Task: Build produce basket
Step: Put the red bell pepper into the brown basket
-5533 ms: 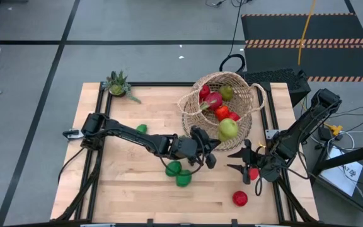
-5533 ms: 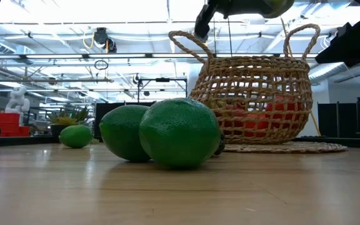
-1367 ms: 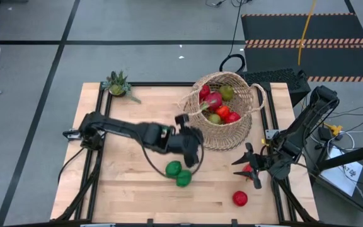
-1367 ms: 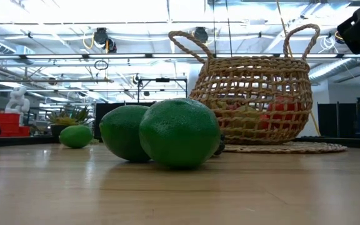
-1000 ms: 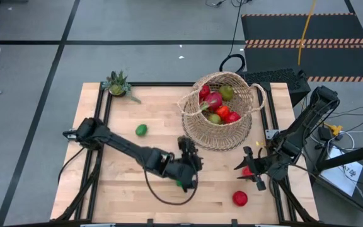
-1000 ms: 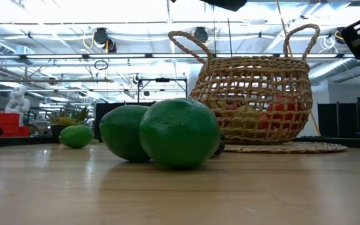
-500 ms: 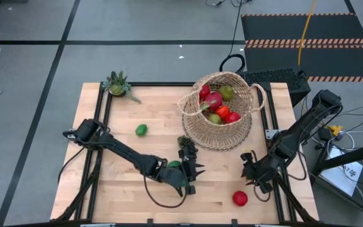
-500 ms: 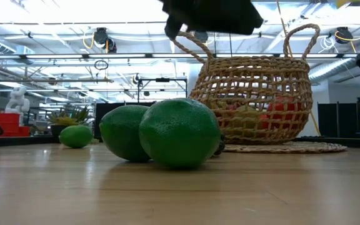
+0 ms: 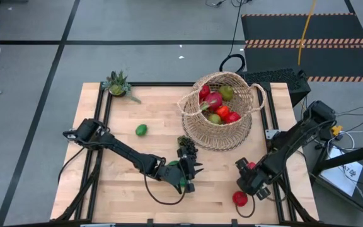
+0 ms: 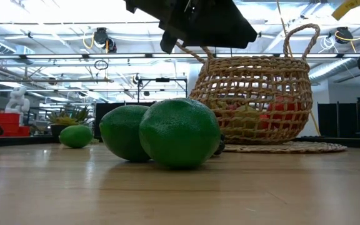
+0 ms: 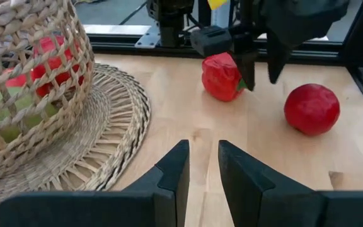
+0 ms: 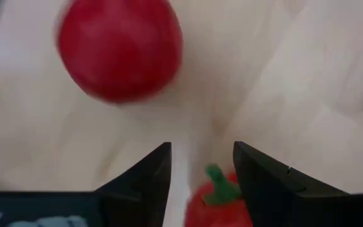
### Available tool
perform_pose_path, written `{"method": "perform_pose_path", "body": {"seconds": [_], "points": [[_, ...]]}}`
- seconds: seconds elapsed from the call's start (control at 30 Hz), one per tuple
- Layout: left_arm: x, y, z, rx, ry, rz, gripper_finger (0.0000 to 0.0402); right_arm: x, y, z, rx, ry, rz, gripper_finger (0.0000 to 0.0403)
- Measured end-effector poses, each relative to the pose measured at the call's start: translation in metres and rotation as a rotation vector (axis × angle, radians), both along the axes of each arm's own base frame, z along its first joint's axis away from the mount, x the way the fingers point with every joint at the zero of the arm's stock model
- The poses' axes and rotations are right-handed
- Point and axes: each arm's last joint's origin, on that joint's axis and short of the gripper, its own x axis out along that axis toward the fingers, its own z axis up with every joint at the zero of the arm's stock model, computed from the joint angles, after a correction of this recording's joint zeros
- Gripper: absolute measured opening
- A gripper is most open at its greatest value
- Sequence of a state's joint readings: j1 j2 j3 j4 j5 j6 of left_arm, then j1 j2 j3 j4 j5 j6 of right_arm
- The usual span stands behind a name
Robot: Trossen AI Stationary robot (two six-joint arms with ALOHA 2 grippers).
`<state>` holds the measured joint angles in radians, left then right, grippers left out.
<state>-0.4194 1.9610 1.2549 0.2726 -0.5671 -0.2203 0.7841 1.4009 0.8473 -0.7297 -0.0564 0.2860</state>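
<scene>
Fingers on my right gripper (image 12: 200, 165) are partly open around a red pepper (image 11: 222, 76), not yet gripping; crowding could roll the red apple (image 9: 239, 198) off the edge. Left gripper (image 11: 203, 164), narrowly parted and empty, is hovering over two limes (image 10: 180, 132). Farther back, the basket (image 9: 222, 135) is holding produce.

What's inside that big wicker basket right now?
The basket holds toy fruit: a pink dragon fruit, red pieces and green ones. Anything underneath that top layer is covered, so the full count cannot be seen.
</scene>
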Motion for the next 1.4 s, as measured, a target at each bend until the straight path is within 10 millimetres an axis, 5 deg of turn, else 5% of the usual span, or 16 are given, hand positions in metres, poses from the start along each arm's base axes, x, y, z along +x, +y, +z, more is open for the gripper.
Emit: {"method": "perform_pose_path", "body": {"seconds": [0.4,1.4], "points": [[0.0,-0.001,0.001,-0.004,-0.015,-0.003,0.0088,0.01,0.01,-0.011,-0.128,0.103,0.12,0.0097],[0.0,-0.001,0.002,-0.001,-0.014,-0.005,0.0088,0.007,0.008,-0.011,-0.155,0.105,0.327,0.0093]]}}
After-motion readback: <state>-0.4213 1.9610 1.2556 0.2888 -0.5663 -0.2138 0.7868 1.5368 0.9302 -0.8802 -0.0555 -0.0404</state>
